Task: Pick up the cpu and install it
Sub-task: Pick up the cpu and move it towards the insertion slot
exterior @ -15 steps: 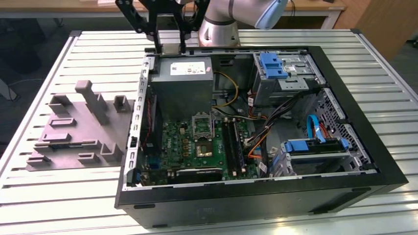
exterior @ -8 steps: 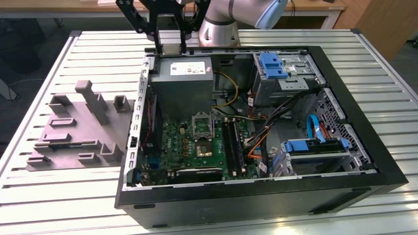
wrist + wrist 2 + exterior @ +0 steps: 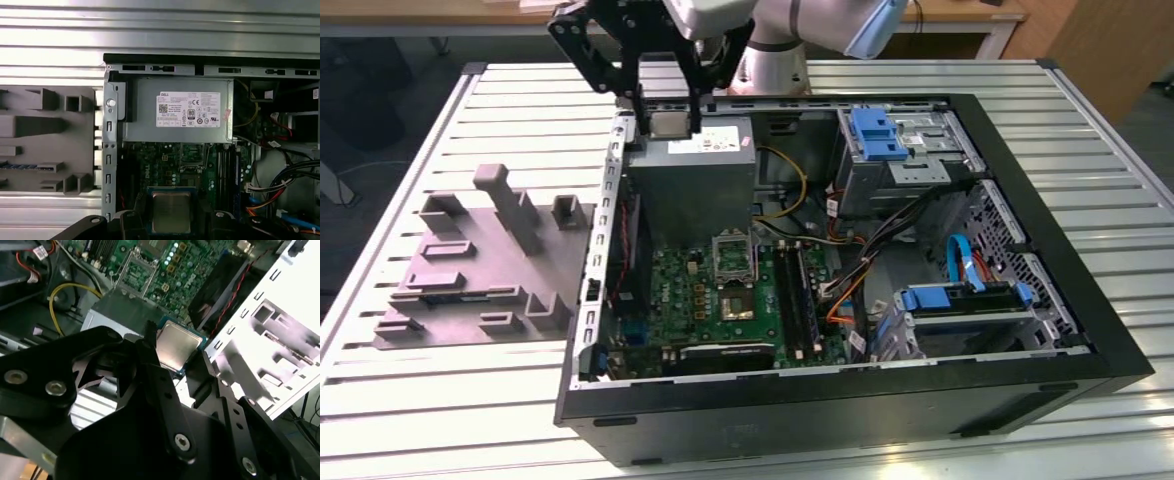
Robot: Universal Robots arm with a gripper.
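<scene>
The cpu [image 3: 671, 123] is a small flat square chip with a silvery top, held between the black fingers of my gripper [image 3: 670, 118], which is shut on it. In the exterior view it hangs in the air above the far left corner of the open computer case [image 3: 1067, 300], over the grey power-supply box [image 3: 694, 185]. Both wrist views show the cpu [image 3: 175, 346] [image 3: 171, 212] clamped at its edges. Well below it, the open metal socket frame [image 3: 734, 258] [image 3: 136, 271] sits on the green motherboard [image 3: 720, 300].
A grey moulded plastic tray [image 3: 474, 265] lies on the slatted table [image 3: 454, 410] at the exterior view's left of the case. Inside the case are blue drive brackets [image 3: 874, 135], bundled cables [image 3: 881, 250] and a memory stick [image 3: 794, 295].
</scene>
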